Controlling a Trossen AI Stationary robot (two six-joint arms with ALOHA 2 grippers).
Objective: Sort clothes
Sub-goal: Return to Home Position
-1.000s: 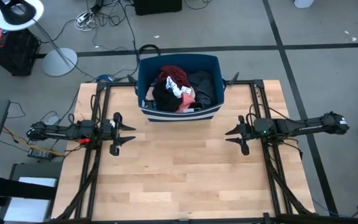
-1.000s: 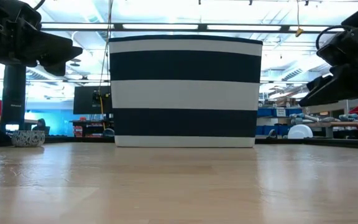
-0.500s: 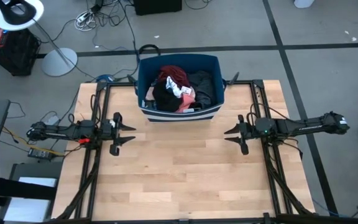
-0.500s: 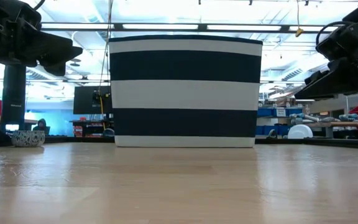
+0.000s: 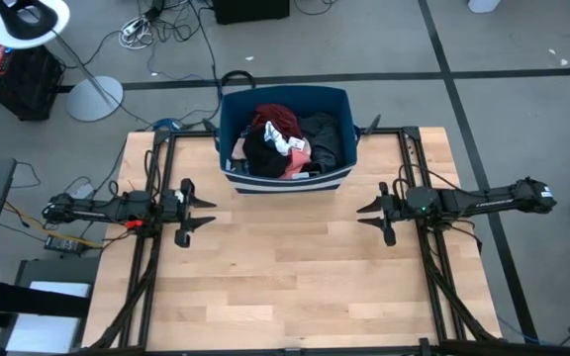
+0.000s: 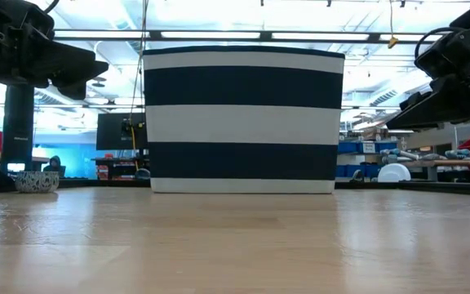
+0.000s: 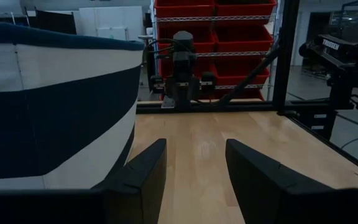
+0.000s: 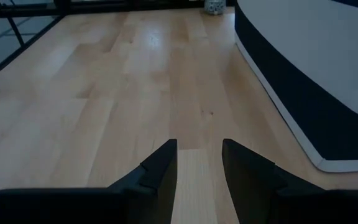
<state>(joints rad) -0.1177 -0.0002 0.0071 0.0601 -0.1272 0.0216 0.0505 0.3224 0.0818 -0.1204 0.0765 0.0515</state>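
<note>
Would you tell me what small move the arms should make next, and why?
Probably just keep both arms still where they are. The clothes lie in the bin, and the left gripper and right gripper hang open, holding nothing, one at each side of the table.

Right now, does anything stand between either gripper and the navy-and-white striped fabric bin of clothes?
Nothing visible. Only bare wooden table lies between the left gripper, the right gripper and the navy-and-white striped fabric bin holding the clothes.

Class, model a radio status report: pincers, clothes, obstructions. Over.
Left pincer, right pincer open, empty, flanking bin front. Clothes piled inside bin. No obstruction seen.
</note>
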